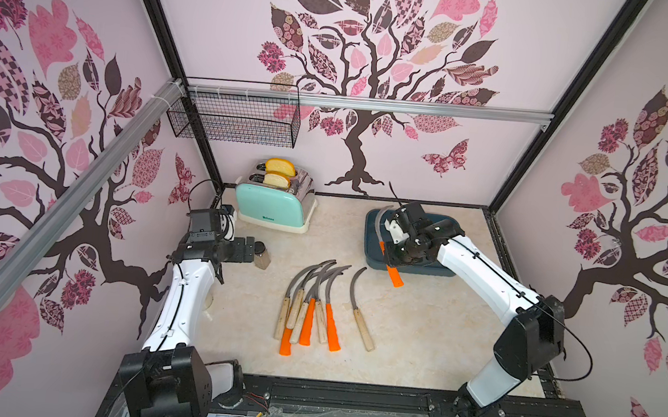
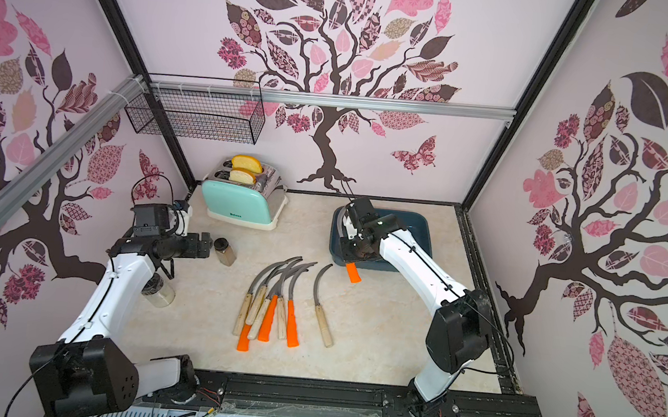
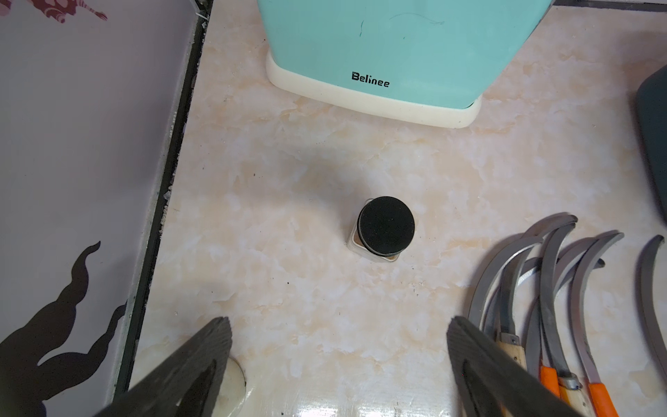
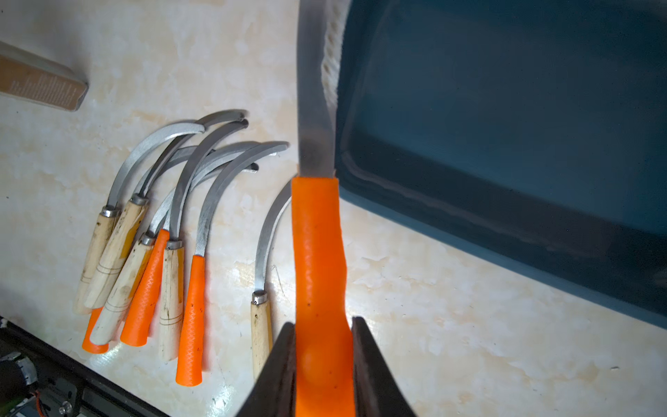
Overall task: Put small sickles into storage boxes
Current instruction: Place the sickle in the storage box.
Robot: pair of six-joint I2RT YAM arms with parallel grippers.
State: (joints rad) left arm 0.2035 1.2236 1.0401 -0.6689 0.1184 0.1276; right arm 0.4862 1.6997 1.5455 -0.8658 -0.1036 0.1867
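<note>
The orange-handled sickle [image 4: 315, 245] is the one in hand. Your right gripper [image 4: 323, 323] is clamped on the middle of its handle, with the blade pointing away from the jaws. In both top views the blade arcs over the left edge of the dark teal tray [image 1: 414, 269], while the handle end pokes out past the tray's front wall. So the sickle hangs above the rim and is not yet inside. What shows of the tray floor is bare.

I judge this to be the carry-to-tray step. Next, you need to shift the sickle further over the tray and line it up with the long side so blade and handle both clear the walls. Then lower it and let go.

The other sickles [image 1: 315, 295] lie on the tabletop [image 1: 415, 342], apart from the tray. Your left gripper [image 3: 339, 325] hangs wide open and empty near a black-lidded spice jar [image 3: 386, 224].
</note>
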